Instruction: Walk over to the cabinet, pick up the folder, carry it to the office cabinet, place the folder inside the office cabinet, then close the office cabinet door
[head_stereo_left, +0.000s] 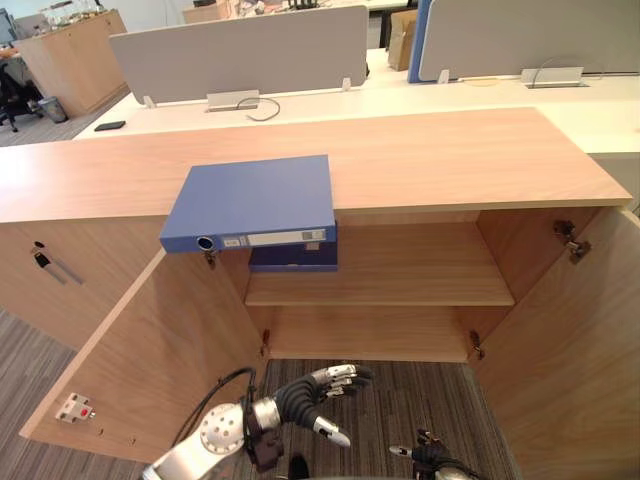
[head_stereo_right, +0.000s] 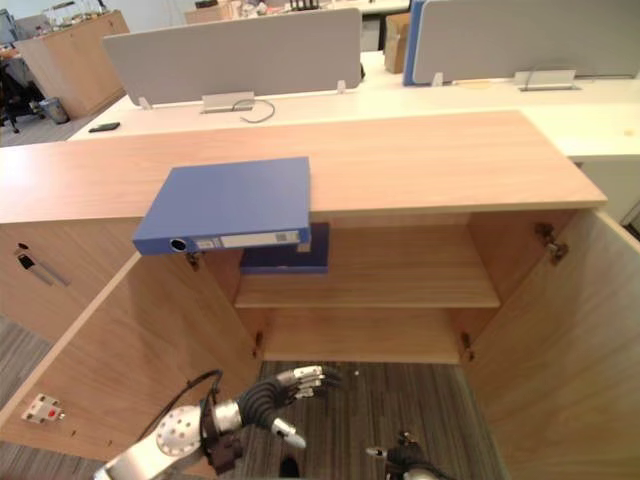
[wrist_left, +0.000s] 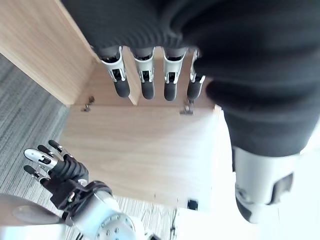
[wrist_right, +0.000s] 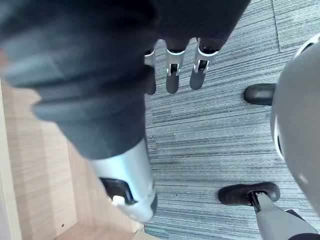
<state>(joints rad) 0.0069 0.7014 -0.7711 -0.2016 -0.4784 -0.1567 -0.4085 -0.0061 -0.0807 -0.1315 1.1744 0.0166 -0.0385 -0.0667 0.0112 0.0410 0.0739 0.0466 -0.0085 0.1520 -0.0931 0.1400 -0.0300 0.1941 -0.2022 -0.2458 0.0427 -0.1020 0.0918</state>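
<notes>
A blue folder (head_stereo_left: 252, 203) lies flat on top of the wooden cabinet (head_stereo_left: 450, 160), its labelled spine overhanging the front edge. A second blue folder (head_stereo_left: 296, 259) lies on the shelf (head_stereo_left: 420, 272) inside, just under the first. Both cabinet doors stand wide open, the left door (head_stereo_left: 150, 350) and the right door (head_stereo_left: 575, 350). My left hand (head_stereo_left: 318, 392) hangs low in front of the opening, its fingers (wrist_left: 146, 82) straight and empty. My right hand (head_stereo_left: 428, 459) is lower still by the right door, with its fingers (wrist_right: 172, 75) straight over the carpet, also empty.
Behind the cabinet run white desks with grey dividers (head_stereo_left: 240, 50), a looped cable (head_stereo_left: 262, 108) and a black phone (head_stereo_left: 110, 125). A key hangs in the neighbouring cabinet door (head_stereo_left: 41, 258) at the left. Grey carpet (head_stereo_left: 400, 400) lies between the open doors.
</notes>
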